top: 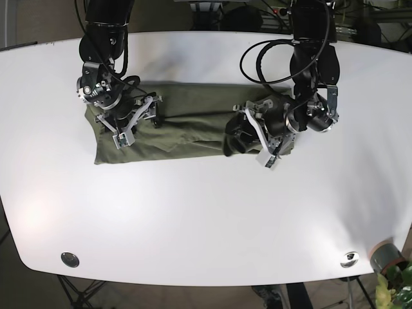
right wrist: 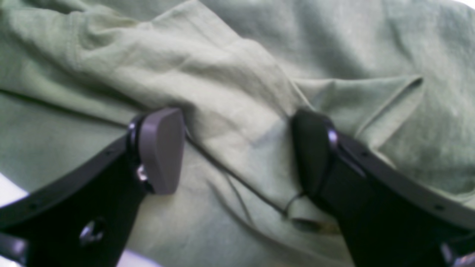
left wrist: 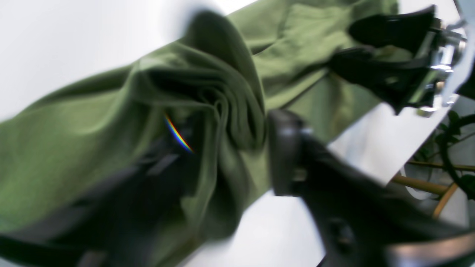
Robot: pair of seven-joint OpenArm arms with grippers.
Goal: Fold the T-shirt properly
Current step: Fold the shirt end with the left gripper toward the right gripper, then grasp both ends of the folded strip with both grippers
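While one green T-shirt [top: 187,122] lies stretched across the white counter [top: 206,212], two grippers work it: the left gripper [top: 239,138] has its fingers partly open around a bunched fold, and the right gripper [right wrist: 237,148] rests spread wide on the cloth.

A broad white table [top: 206,219] with rounded corners fills the base view, glossy, with a soft glare patch toward its near-left side. Two round metal fittings sit close to the front edge, one near each corner [top: 69,259] [top: 349,258]. Dark floor [top: 19,283] shows beneath and around it. At the near-right corner, a potted plant [top: 389,280] peeks in; the left wrist view catches its leaves [left wrist: 454,128] and wooden stand [left wrist: 426,183] too.
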